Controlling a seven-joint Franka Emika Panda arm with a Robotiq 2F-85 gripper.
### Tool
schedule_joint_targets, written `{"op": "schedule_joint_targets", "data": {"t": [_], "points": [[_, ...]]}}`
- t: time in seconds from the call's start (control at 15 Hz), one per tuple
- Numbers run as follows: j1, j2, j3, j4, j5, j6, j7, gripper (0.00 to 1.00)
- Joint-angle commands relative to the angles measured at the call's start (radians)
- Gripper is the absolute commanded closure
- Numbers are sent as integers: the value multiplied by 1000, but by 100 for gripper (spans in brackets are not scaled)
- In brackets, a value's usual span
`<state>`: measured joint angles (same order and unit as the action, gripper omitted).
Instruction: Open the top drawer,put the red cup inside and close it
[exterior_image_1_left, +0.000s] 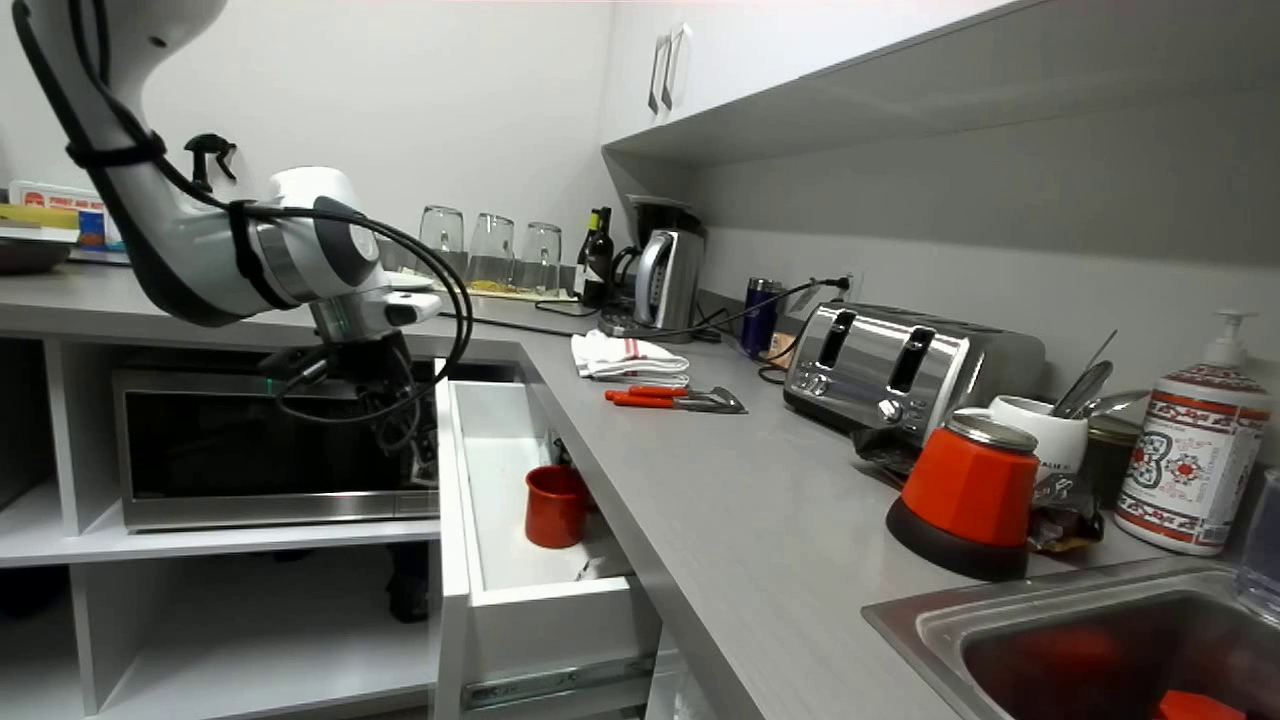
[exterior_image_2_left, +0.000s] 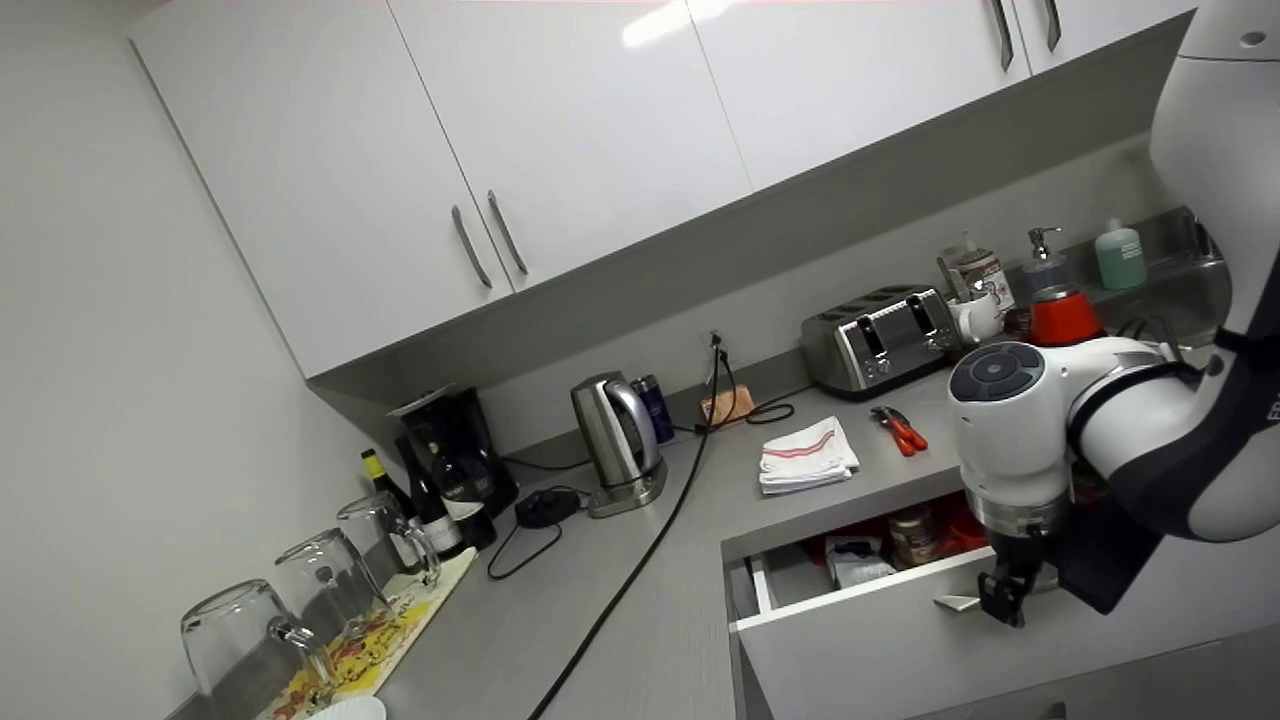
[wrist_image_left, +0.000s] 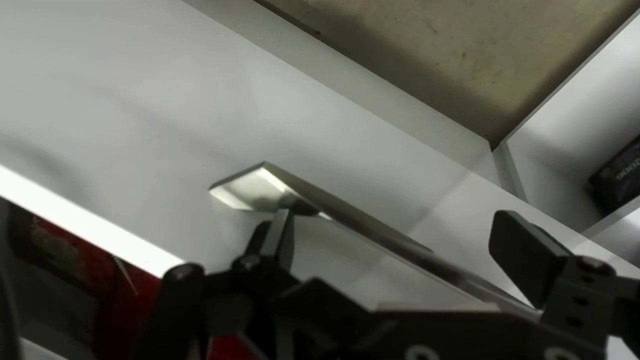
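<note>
The top drawer stands pulled out, with its white side wall (exterior_image_1_left: 550, 625) and flat front (exterior_image_2_left: 850, 640) showing in the exterior views. The red cup (exterior_image_1_left: 556, 507) stands upright inside the drawer. My gripper (exterior_image_2_left: 1003, 598) is at the drawer's front, pointing down by the silver bar handle (exterior_image_2_left: 957, 602). In the wrist view the gripper (wrist_image_left: 392, 217) is open and holds nothing. The handle (wrist_image_left: 360, 227) runs diagonally between the two spread fingers, close to the drawer front (wrist_image_left: 165, 130). Whether a finger touches the handle I cannot tell.
A jar (exterior_image_2_left: 913, 535) and a white packet (exterior_image_2_left: 857, 562) also lie in the drawer. The grey counter (exterior_image_1_left: 700, 480) overhangs it. A microwave (exterior_image_1_left: 280, 440) sits on the shelf behind the arm. A toaster (exterior_image_1_left: 900, 365), red-orange container (exterior_image_1_left: 968, 490) and folded towel (exterior_image_1_left: 630, 358) stand on the counter.
</note>
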<state>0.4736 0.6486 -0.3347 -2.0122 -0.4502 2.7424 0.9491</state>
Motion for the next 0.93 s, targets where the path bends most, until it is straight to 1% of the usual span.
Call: {"op": "schedule_joint_targets", "data": {"t": [0.0,0.33,0.47,0.67,0.87], "points": [[-31,84,-31,126,15,-45,43,0],[-60,159,-81,268,12,-92,128,0],[-64,158,-86,285,9,-104,142,0],[-31,106,-89,217,-28,-70,146,0],[39,56,-101,125,-87,-25,158,0]]}}
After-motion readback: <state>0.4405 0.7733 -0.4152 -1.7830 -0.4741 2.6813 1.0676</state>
